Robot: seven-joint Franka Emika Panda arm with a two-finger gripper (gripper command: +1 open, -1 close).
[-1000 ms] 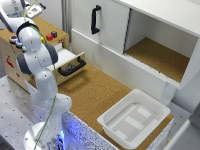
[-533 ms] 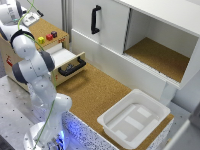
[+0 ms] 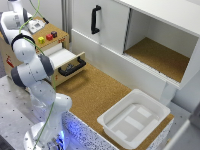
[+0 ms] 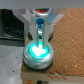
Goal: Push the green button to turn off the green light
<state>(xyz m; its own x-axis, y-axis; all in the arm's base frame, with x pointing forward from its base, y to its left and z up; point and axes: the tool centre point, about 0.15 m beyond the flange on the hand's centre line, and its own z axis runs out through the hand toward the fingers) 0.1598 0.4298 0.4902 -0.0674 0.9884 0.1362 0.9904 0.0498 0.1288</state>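
Note:
In the wrist view the green button (image 4: 39, 52) glows bright green in a round grey housing on the wooden box. My gripper (image 4: 40, 46) points straight down at it, fingers (image 4: 40, 27) pressed together and empty, tips at or just above the lit cap; I cannot tell whether they touch it. In the exterior view the arm's wrist (image 3: 13, 21) is over the far left end of the wooden box (image 3: 47, 45), and it hides the green button and the fingers.
Yellow (image 3: 41, 39), red (image 3: 49, 36) and dark (image 3: 54, 34) blocks sit on the box top. Below them a drawer (image 3: 70, 62) stands pulled out. A white bin (image 3: 132, 120) lies on the cork table, with a white cabinet with a black handle (image 3: 95, 20) behind.
The arm's wrist has moved slightly down in the exterior view, and is still just left of the coloured blocks.

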